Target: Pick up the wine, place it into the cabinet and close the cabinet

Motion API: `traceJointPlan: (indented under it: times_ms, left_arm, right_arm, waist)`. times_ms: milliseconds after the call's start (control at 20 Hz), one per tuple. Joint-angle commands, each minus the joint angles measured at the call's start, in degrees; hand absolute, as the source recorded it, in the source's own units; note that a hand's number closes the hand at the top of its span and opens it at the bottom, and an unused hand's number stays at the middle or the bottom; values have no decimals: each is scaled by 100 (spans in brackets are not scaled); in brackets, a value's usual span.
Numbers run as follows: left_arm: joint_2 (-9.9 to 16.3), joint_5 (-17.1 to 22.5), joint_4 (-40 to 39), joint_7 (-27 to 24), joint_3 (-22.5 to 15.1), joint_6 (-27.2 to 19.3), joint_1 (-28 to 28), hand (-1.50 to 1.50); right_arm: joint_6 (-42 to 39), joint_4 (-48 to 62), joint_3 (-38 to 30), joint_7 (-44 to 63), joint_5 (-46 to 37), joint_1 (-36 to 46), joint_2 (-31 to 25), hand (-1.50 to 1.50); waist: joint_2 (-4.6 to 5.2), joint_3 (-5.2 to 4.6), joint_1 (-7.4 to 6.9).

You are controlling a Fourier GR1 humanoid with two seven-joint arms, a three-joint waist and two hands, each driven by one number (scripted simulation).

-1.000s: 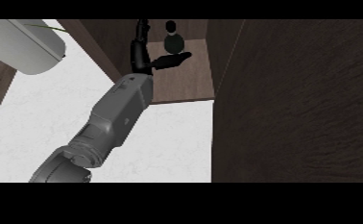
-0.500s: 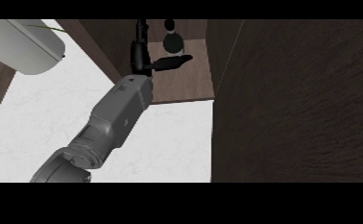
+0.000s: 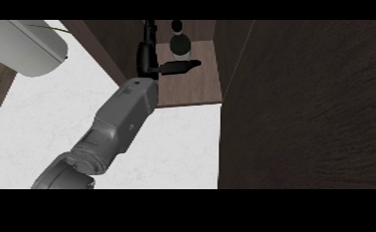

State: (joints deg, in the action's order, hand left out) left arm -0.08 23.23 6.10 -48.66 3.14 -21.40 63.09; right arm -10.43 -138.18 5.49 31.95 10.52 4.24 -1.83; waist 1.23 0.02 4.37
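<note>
A: Where is the wine bottle (image 3: 179, 43) seen?

B: It is seen inside the open cabinet (image 3: 198, 84), standing at the far part of the compartment's wooden floor, its dark body and narrow neck pointing away toward the far edge of the view. Much of it is lost in shadow, so finer detail cannot be told.

A: Is it being held?

B: No grasp can be made out. The left hand (image 3: 163, 66) is placed just near and left of the bottle, with its fingers (image 3: 149, 39) stretched straight toward the far side along the cabinet's left wall and the thumb held out to the right, below the bottle. The fingers are released, not curled round anything. Whether the thumb touches the bottle cannot be told.

A: And the arm behind it?

B: The grey forearm (image 3: 117, 121) is seen rising from the lower left, across the white speckled counter (image 3: 44, 121), into the cabinet's opening.

A: What else is shown?

B: The right half of the view is filled by a large dark wooden cabinet door (image 3: 301, 106), swung open. At the far left a pale rounded object (image 3: 29, 52) is seen on the counter; what it is cannot be told. The right hand is nowhere shown.
</note>
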Motion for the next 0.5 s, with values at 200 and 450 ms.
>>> traceJointPlan:
  times_ms: [200, 450]
  left_arm:
    - [8, 286, 80, -160, 94, 444, -279, -150]
    - [8, 627, 58, -550, -89, 639, -746, -150]
  right_arm:
    - [-8, -511, 49, 76, 145, -410, 4, -150]
    - [75, -379, -47, 334, 316, 19, -68, -150]
  waist:
    - [-36, -7, -59]
    - [-62, -8, -4]
